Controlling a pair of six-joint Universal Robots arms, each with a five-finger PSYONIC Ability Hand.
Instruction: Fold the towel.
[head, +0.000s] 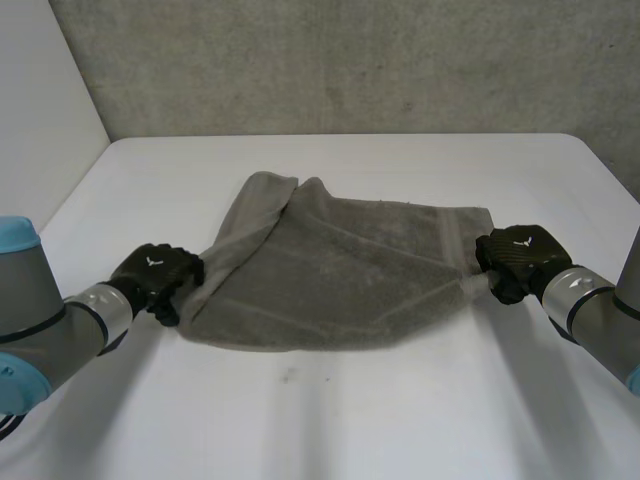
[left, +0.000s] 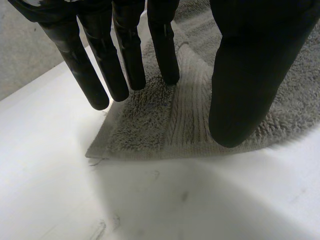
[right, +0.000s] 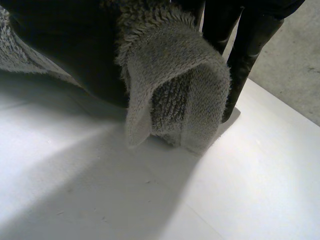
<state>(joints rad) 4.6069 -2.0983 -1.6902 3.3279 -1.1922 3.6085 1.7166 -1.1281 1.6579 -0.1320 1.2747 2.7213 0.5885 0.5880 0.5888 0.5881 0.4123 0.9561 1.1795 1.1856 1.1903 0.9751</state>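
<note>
Two hands flank the towel (head: 330, 270): right hand (head: 515, 260) pinches one corner, left hand (head: 155, 275) hangs straight-fingered over another.

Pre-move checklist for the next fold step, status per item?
1. Grip, right hand: ok. It pinches a corner of the towel, which curls over between thumb and fingers.
2. Grip, left hand: not ok. Its fingers are straight above the opposite corner, which lies flat on the table.
3. Left fingertips touching the cloth: cannot tell.
4. Towel spread flat: not ok. In the head view its far left part is folded over and creased.
5. Towel wholly on the table: ok.
</note>
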